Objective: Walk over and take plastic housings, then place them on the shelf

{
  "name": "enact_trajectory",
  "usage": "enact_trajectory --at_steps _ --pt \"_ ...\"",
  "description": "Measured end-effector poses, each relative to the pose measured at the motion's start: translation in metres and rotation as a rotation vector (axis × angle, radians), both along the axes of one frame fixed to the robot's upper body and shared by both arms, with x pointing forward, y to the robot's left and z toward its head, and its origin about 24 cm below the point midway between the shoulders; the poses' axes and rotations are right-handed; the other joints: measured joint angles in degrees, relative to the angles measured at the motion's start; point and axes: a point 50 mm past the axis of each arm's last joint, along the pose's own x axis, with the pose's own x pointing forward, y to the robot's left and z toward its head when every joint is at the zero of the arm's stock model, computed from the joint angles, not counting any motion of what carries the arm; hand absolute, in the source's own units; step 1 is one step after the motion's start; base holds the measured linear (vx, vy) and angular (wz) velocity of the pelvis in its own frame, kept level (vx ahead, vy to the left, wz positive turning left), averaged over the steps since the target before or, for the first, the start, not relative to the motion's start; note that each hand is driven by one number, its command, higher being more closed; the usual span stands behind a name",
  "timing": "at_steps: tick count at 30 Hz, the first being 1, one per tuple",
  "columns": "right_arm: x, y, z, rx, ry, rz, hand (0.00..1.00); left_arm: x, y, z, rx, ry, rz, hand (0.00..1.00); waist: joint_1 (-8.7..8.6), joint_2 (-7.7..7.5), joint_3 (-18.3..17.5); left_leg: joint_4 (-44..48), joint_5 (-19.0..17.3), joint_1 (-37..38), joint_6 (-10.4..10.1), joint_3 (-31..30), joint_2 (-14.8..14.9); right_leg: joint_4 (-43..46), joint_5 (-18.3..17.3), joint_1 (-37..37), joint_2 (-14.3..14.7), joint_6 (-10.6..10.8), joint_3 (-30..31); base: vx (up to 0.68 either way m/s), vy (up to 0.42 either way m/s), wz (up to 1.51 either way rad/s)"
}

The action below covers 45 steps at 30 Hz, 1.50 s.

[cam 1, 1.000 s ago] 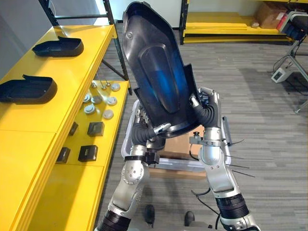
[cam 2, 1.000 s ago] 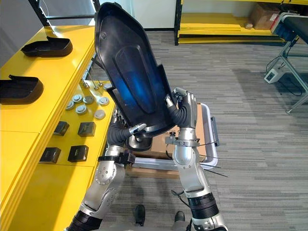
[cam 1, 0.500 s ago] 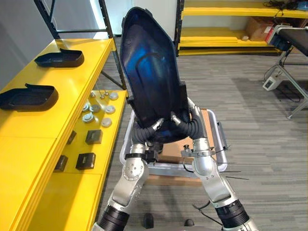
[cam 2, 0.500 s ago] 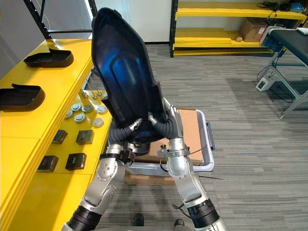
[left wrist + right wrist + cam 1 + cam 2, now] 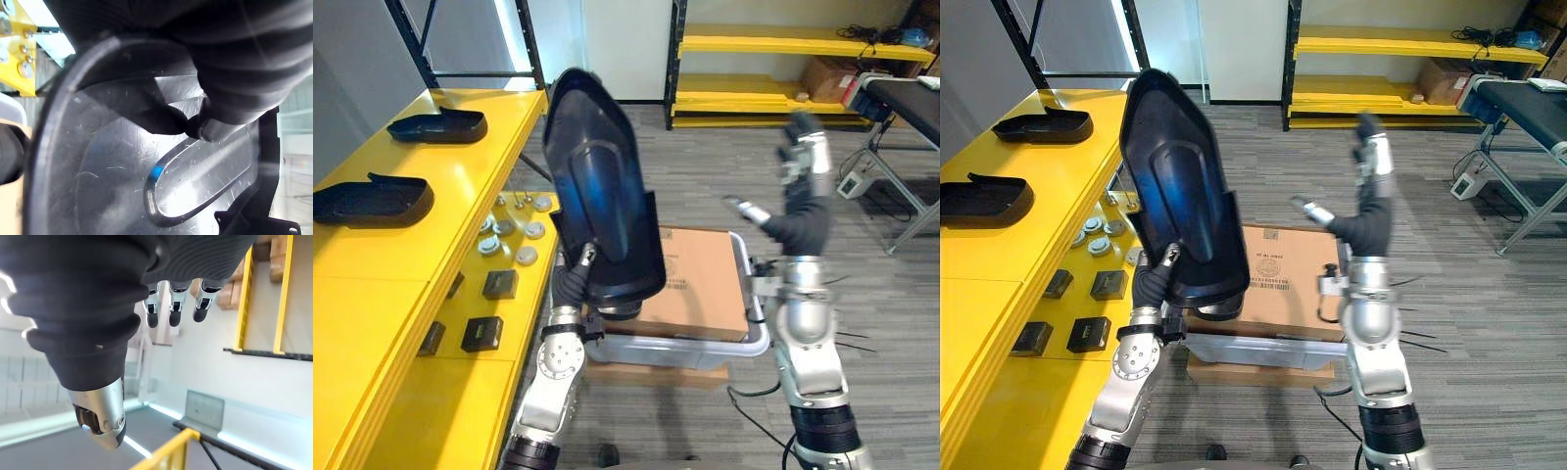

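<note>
Yellow shelf lies to the left of the left hand. Black plastic housing stands upright, its lower edge pinched in that hand. Cardboard box sits below both hands. Right hand is held up well apart, fingers straight, empty.

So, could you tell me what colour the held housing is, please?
The housing is glossy black, clearest in the left eye view.
</note>
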Motion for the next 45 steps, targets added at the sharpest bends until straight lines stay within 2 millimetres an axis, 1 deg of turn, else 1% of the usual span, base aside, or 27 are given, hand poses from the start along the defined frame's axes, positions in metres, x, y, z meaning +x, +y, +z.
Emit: enact_trajectory --at_steps 1,3,4,6,7,9,10,12,14,15,17,19,22,25,27,28,29,31,32,33,35,36,38,40,41,42,45 --pt "-0.001 -0.007 0.001 0.019 -0.01 -0.019 0.0 -0.001 0.003 -0.001 -0.002 0.004 0.015 1.0 0.0 0.0 0.0 0.0 0.0 0.0 0.0 0.0 0.0 0.0 0.0 0.0 0.0 0.0 0.0 0.0 0.0 0.0" --pt "-0.008 -0.04 -0.001 0.107 -0.023 -0.132 0.0 -0.01 0.016 -0.001 -0.016 0.004 0.076 1.0 0.05 -0.02 0.0 0.0 0.0 0.0 0.0 0.0 0.0 -0.1 0.0 0.0 0.0 0.0 0.0 0.0 0.0 0.0" --pt "-0.009 -0.044 -0.002 0.119 -0.021 -0.144 0.0 -0.011 0.017 0.0 -0.017 0.001 0.081 1.0 0.05 -0.02 0.0 0.0 0.0 0.0 0.0 0.0 0.0 -0.1 0.0 0.0 0.0 0.0 0.0 0.0 0.0 0.0" --pt "-0.017 -0.076 -0.028 0.194 0.063 -0.271 0.0 -0.018 0.029 0.005 -0.022 -0.023 0.139 1.0 -0.01 -0.04 0.0 0.0 0.0 -0.1 0.0 0.0 0.0 -0.1 0.0 0.0 0.0 -0.1 -0.1 0.0 0.0 0.0" --pt "-0.019 -0.084 -0.038 0.211 0.105 -0.303 0.0 -0.02 0.032 0.007 -0.025 -0.029 0.152 1.0 -0.02 -0.04 0.0 0.0 0.0 -0.1 0.0 0.0 0.0 -0.1 -0.1 0.0 0.0 -0.1 -0.1 0.0 0.0 0.0" --pt "-0.029 -0.113 -0.093 0.28 0.345 -0.437 0.0 -0.028 0.042 0.012 -0.029 -0.057 0.203 1.0 -0.21 -0.02 0.0 0.0 0.0 -0.2 0.0 -0.1 0.0 -0.2 -0.1 -0.1 0.0 -0.1 -0.1 0.0 0.0 0.0" --pt "-0.034 -0.119 -0.109 0.301 0.414 -0.47 0.0 -0.03 0.044 0.014 -0.028 -0.064 0.214 1.0 -0.24 -0.01 0.0 0.0 0.0 -0.2 0.0 -0.1 0.0 -0.2 -0.1 -0.1 0.0 -0.1 -0.2 -0.01 -0.007 0.03" --pt "-0.062 -0.134 -0.17 0.41 0.68 -0.58 0.0 -0.039 0.049 0.017 -0.03 -0.085 0.238 1.0 -0.52 0.1 -0.1 0.0 -0.1 -0.6 -0.1 -0.4 0.0 -0.3 -0.1 -0.2 0.0 -0.1 -0.4 0.0 -0.001 0.05" --pt "-0.083 -0.136 -0.204 0.479 0.828 -0.63 0.0 -0.045 0.053 0.018 -0.029 -0.094 0.263 1.0 -0.7 0.22 -0.1 0.0 -0.1 -0.7 -0.1 -0.5 0.0 -0.4 -0.1 -0.3 0.0 -0.1 -0.5 0.0 0.0 0.04" --pt "-0.101 -0.131 -0.233 0.527 0.963 -0.646 0.0 -0.05 0.055 0.019 -0.032 -0.1 0.274 1.0 -1.07 0.27 -0.2 0.0 -0.1 -0.8 -0.1 -0.6 0.1 -0.5 -0.1 -0.2 0.0 0.0 -0.6 0.0 0.0 0.0" --pt "-0.117 -0.122 -0.257 0.559 1.087 -0.639 0.0 -0.053 0.055 0.019 -0.036 -0.103 0.279 1.0 -1.35 0.32 -0.2 0.0 -0.1 -0.8 -0.1 -0.6 0.1 -0.4 -0.1 -0.2 0.0 0.0 -0.7 0.0 0.0 0.02" --pt "-0.143 -0.102 -0.291 0.593 1.289 -0.599 0.0 -0.056 0.053 0.02 -0.044 -0.105 0.264 1.0 -1.36 0.32 -0.2 0.0 -0.1 -0.8 -0.1 -1.4 0.0 -0.3 -0.2 0.1 0.0 0.0 -1.5 0.0 -0.005 0.14" --pt "-0.162 -0.071 -0.318 0.62 1.476 -0.511 0.0 -0.057 0.046 0.019 -0.048 -0.1 0.217 1.0 -1.08 0.35 0.3 0.3 -0.3 -0.9 -0.4 -4.2 -0.4 1.7 -1.9 1.1 -0.5 0.2 -4.4 -0.03 -0.02 0.47" --pt "-0.162 -0.048 -0.329 0.606 1.563 -0.409 0.0 -0.054 0.038 0.022 -0.063 -0.112 0.176 1.0 -0.43 0.16 1.1 3.3 -0.5 -3.5 -0.8 -9.8 -1.9 6.2 -4.9 1.0 -2.1 0.5 -10.2 -0.05 -0.024 1.19" --pt "-0.146 -0.035 -0.328 0.571 1.559 -0.331 0.0 -0.052 0.03 0.031 -0.092 -0.157 0.151 1.0 1.03 0.61 3.2 9.7 -2.5 -9.2 -0.3 -13.9 -3.8 10.2 -7.4 0.9 -4.0 0.6 -18.8 -0.08 -0.009 1.87" --pt "-0.141 -0.033 -0.326 0.56 1.552 -0.315 0.0 -0.051 0.029 0.033 -0.104 -0.168 0.145 1.0 1.58 0.88 3.5 10.7 -2.9 -10.7 0.0 -12.7 -3.7 10.7 -7.7 0.9 -4.5 0.6 -21.2 -0.08 0.025 1.89" --pt "-0.132 -0.031 -0.325 0.552 1.539 -0.295 0.0 -0.05 0.026 0.037 -0.12 -0.189 0.134 1.0 2.08 0.57 4.2 12.3 -3.6 -12.9 0.8 -9.4 -3.0 11.0 -8.0 1.0 -5.7 0.6 -25.4 -0.07 0.037 1.83" --pt "-0.115 -0.037 -0.318 0.518 1.497 -0.283 0.0 -0.048 0.025 0.041 -0.145 -0.208 0.132 1.0 3.01 1.72 4.7 18.4 -6.4 -17.2 4.8 2.7 0.8 13.4 -9.2 1.6 -7.3 1.0 -31.1 -0.02 0.043 1.6" --pt "-0.112 -0.04 -0.316 0.503 1.49 -0.286 0.0 -0.047 0.023 0.042 -0.151 -0.214 0.125 1.0 3.23 2.66 5.1 19.3 -6.7 -17.4 5.2 9.0 2.9 15.1 -10.0 3.1 -7.8 1.9 -33.6 0.01 0.043 1.73" --pt "-0.115 -0.045 -0.316 0.474 1.5 -0.292 0.0 -0.045 0.019 0.042 -0.16 -0.214 0.106 1.0 2.93 1.71 5.3 18.7 -7.2 -15.6 6.0 16.7 4.1 15.5 -10.4 6.1 -9.8 2.4 -37.8 0.04 0.047 1.69" --pt "-0.114 -0.047 -0.317 0.458 1.509 -0.287 0.0 -0.043 0.014 0.046 -0.161 -0.244 0.078 1.0 3.12 1.73 5.0 18.4 -7.4 -15.0 6.0 23.5 4.6 12.8 -10.2 8.2 -10.9 3.0 -40.8 0.12 0.11 1.57" --pt "-0.108 -0.049 -0.317 0.446 1.512 -0.282 0.0 -0.042 0.013 0.046 -0.166 -0.255 0.071 1.0 3.18 1.98 4.9 17.4 -6.8 -15.5 5.0 23.8 3.4 11.6 -10.1 8.4 -11.0 3.2 -41.8 0.13 0.151 1.11" --pt "-0.101 -0.043 -0.317 0.447 1.515 -0.262 0.0 -0.038 0.012 0.041 -0.162 -0.236 0.061 1.0 3.26 1.57 5.0 17.0 -7.0 -15.9 5.2 22.3 1.1 10.9 -9.9 8.8 -11.6 3.0 -41.6 0.11 0.145 0.62" --pt "-0.098 -0.036 -0.318 0.445 1.528 -0.239 0.0 -0.034 0.011 0.032 -0.155 -0.194 0.05 1.0 3.23 0.88 5.1 19.2 -9.0 -15.7 6.2 21.5 -0.7 14.4 -10.2 9.4 -14.1 1.3 -40.7 0.16 0.156 0.38" --pt "-0.097 -0.035 -0.318 0.427 1.534 -0.231 0.0 -0.033 0.009 0.027 -0.156 -0.172 0.036 1.0 3.05 0.94 5.1 20.2 -10.1 -15.2 6.3 20.9 -1.3 19.2 -10.6 8.2 -16.0 -2.1 -37.5 0.19 0.16 0.32" --pt "-0.1 -0.029 -0.321 0.396 1.558 -0.205 0.0 -0.03 0.003 0.02 -0.156 -0.133 0.002 1.0 2.51 1.01 5.2 20.2 -11.3 -12.8 5.9 19.4 -1.6 26.6 -13.5 4.3 -15.0 -3.3 -24.6 0.23 0.154 0.39" --pt "-0.099 -0.019 -0.323 0.373 1.579 -0.165 0.0 -0.027 0.0 0.016 -0.13 -0.113 -0.031 1.0 1.35 0.74 5.4 17.9 -11.6 -7.6 5.8 16.8 -1.8 31.0 -18.1 -2.9 -7.6 -1.9 -6.6 0.19 0.063 0.42"
